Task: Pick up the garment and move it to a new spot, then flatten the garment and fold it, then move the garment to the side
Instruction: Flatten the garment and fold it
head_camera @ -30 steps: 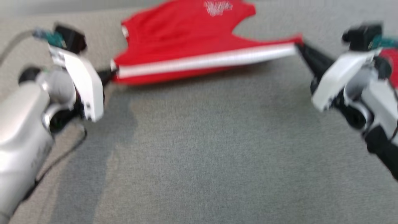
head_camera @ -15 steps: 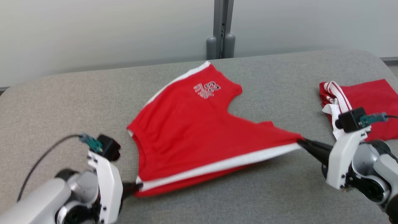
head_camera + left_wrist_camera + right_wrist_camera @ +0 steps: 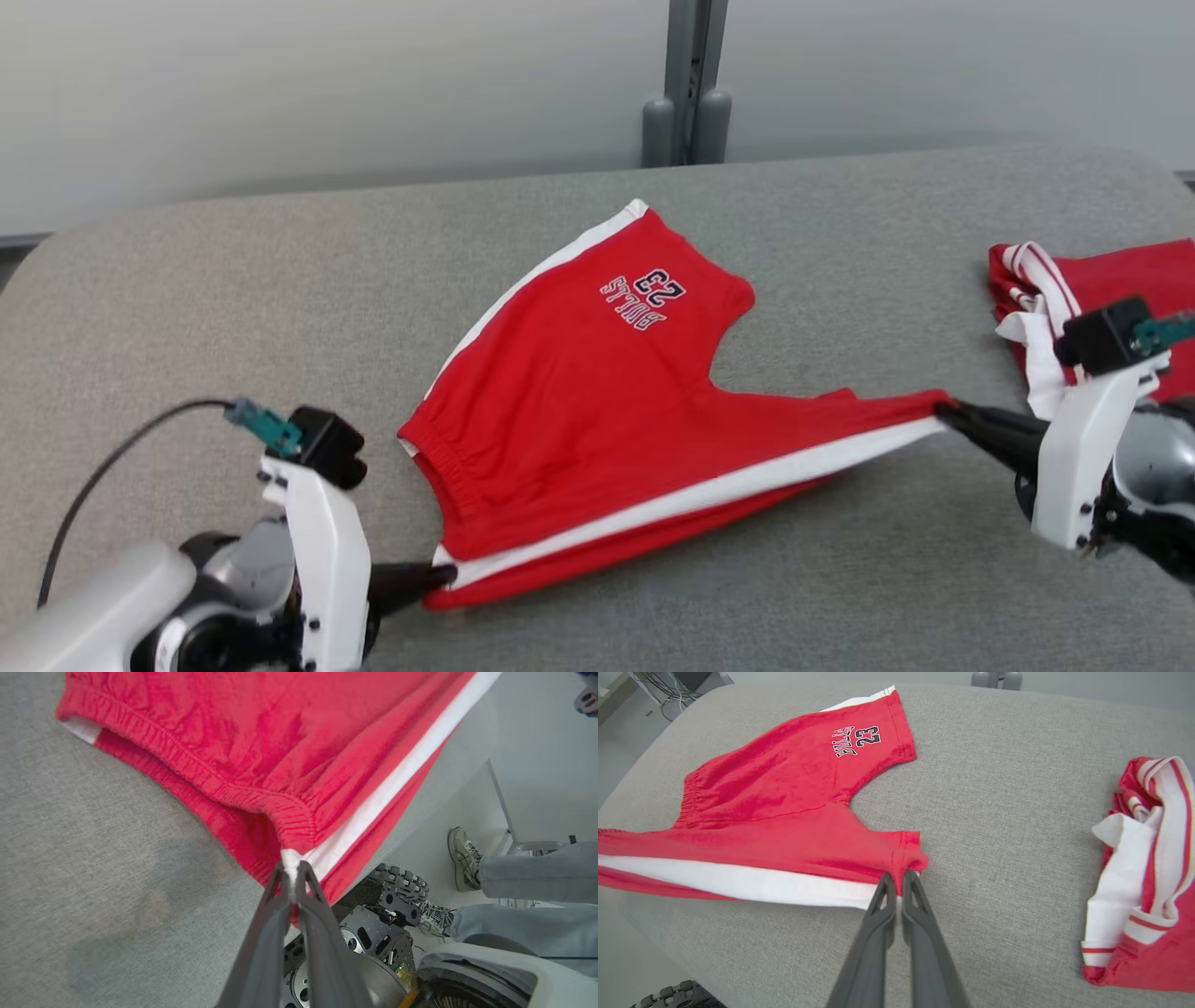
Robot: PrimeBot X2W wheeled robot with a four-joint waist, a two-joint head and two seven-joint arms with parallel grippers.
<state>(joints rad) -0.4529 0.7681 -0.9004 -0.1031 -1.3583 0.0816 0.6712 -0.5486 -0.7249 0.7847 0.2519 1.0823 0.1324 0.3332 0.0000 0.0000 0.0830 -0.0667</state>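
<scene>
Shorts [image 3: 597,401], red with a white side stripe and "BULLS 23" printed on one leg, lie mid-worktop [image 3: 233,280], their near edge lifted taut. Left gripper [image 3: 446,576] jaws pinch the waistband corner; right gripper [image 3: 945,413] jaws pinch the leg hem. At the worktop's right end, another red-and-white garment [image 3: 1111,280] is cut off by the frame.

The head camera looks forward and down over the grey counter [image 3: 840,579], far enough back to take in the left gripper [image 3: 446,575], the right gripper [image 3: 945,413] and the wall [image 3: 327,84] beyond them. Each wrist camera sits close behind its own gripper and looks out along it: the left one down past the counter's edge, the right one across the counter. All three views share the red shorts [image 3: 597,401] ahead of the grippers.
</scene>
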